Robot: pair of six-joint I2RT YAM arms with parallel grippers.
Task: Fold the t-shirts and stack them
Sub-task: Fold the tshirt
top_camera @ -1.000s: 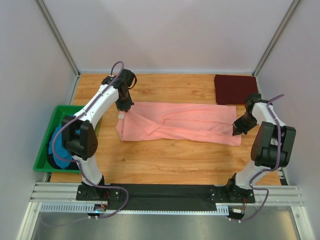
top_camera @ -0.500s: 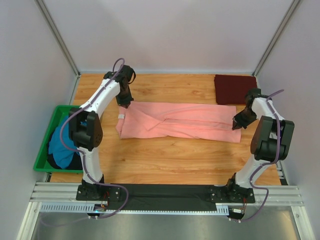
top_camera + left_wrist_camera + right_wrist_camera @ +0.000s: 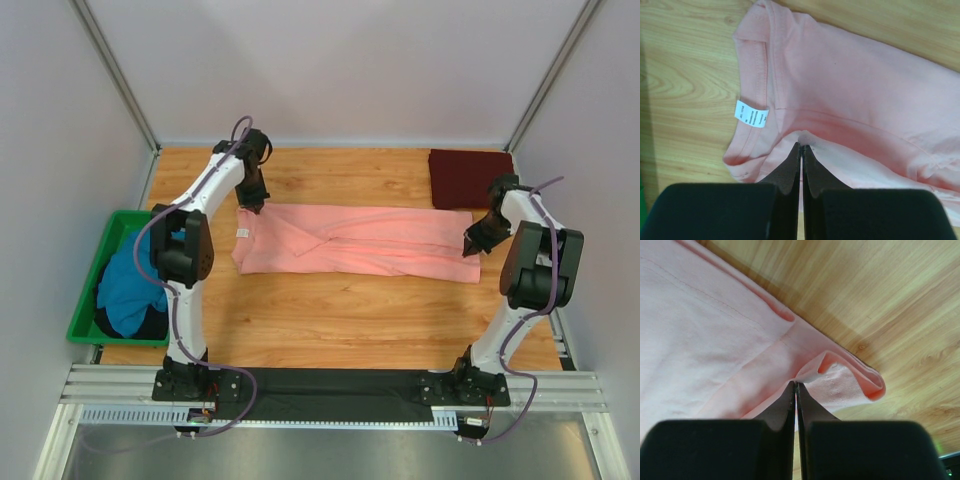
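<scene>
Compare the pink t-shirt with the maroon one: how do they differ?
The pink t-shirt lies stretched in a long band; the maroon t-shirt is a compact folded rectangle. The left gripper and right gripper pinch the pink t-shirt; neither holds the maroon t-shirt. Both rest on the table.

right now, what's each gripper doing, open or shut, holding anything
Left gripper: shut, pinching the pink t-shirt near its collar.
Right gripper: shut, pinching the pink t-shirt at its other end.
</scene>
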